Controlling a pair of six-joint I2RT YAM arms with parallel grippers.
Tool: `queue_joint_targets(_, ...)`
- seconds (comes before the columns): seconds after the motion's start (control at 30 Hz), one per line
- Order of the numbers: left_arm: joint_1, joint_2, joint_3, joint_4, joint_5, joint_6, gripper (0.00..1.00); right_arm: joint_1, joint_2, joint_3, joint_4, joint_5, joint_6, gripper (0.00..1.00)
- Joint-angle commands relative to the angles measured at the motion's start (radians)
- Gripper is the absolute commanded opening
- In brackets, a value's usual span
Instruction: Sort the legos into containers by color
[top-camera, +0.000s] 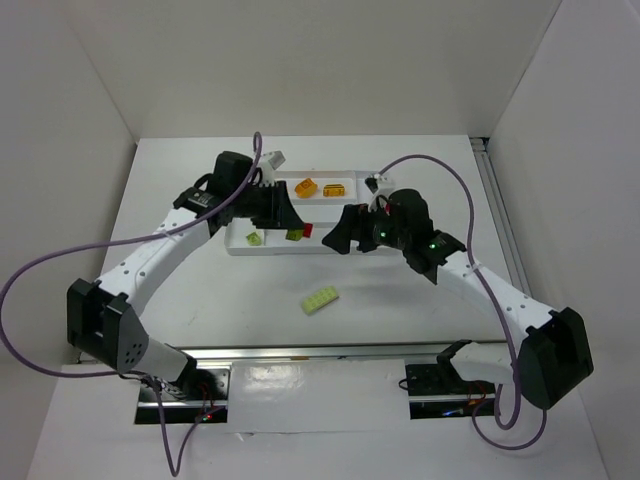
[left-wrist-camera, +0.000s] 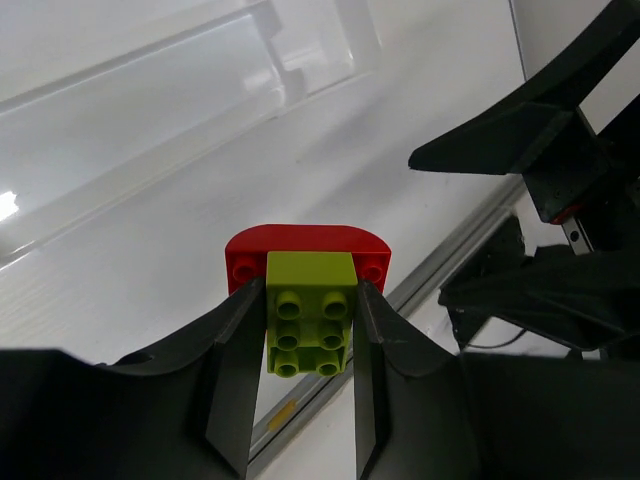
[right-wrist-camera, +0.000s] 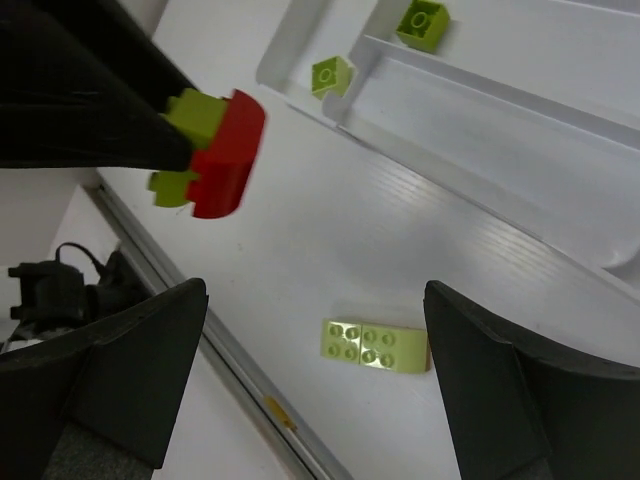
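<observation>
two yellow-orange legos (top-camera: 306, 187) in tray's (top-camera: 270, 249) far slot.

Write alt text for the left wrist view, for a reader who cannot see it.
The left gripper clamps a light green brick stuck to a rounded red brick, held over the white table. The right gripper hangs open at the right; the white tray lies blurred beyond.

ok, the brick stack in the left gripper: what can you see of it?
Two glossy plastic bricks joined: a light green brick, studs facing the wrist camera, on a red brick with a rounded edge. The left gripper pinches the green one's sides; the red one sticks out past the fingertips. Held in the air near the tray's front edge.
</observation>
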Motion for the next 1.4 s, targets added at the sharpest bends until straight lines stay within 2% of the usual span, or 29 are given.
queue_joint_targets(0.0, 0.002, 0.077, 0.042, 0.085, 0.179, 0.060, 0.00, -0.022, -0.048, 0.034, 0.094, -0.152, 0.001, 0.96)
queue_joint_targets(0.13, 0.002, 0.108, 0.073, 0.157, 0.282, 0.049, 0.00, -0.080, -0.068, 0.034, 0.154, -0.219, 0.048, 0.96)
queue_joint_targets(0.27, 0.002, 0.132, 0.111, 0.167, 0.291, 0.049, 0.00, -0.092, -0.044, 0.043, 0.166, -0.239, 0.062, 0.96)
queue_joint_targets(0.5, 0.002, 0.132, 0.111, 0.176, 0.291, 0.029, 0.00, -0.083, 0.024, 0.076, 0.143, -0.213, 0.100, 0.89)
queue_joint_targets(0.6, 0.002, 0.132, 0.102, 0.176, 0.280, 0.029, 0.00, -0.073, 0.033, 0.076, 0.186, -0.225, 0.126, 0.89)
queue_joint_targets(1.0, -0.009, 0.142, 0.102, 0.185, 0.280, 0.029, 0.00, -0.051, 0.111, 0.067, 0.289, -0.268, 0.185, 0.67)
queue_joint_targets(1.17, -0.028, 0.152, 0.045, 0.226, 0.300, 0.017, 0.00, -0.051, 0.120, 0.044, 0.268, -0.248, 0.185, 0.43)
queue_joint_targets(1.3, -0.038, 0.152, -0.002, 0.257, 0.333, 0.003, 0.00, -0.051, 0.110, -0.029, 0.268, -0.248, 0.185, 0.36)
queue_joint_targets(1.37, -0.038, 0.161, -0.025, 0.266, 0.333, 0.003, 0.00, -0.051, 0.110, -0.055, 0.268, -0.237, 0.185, 0.30)
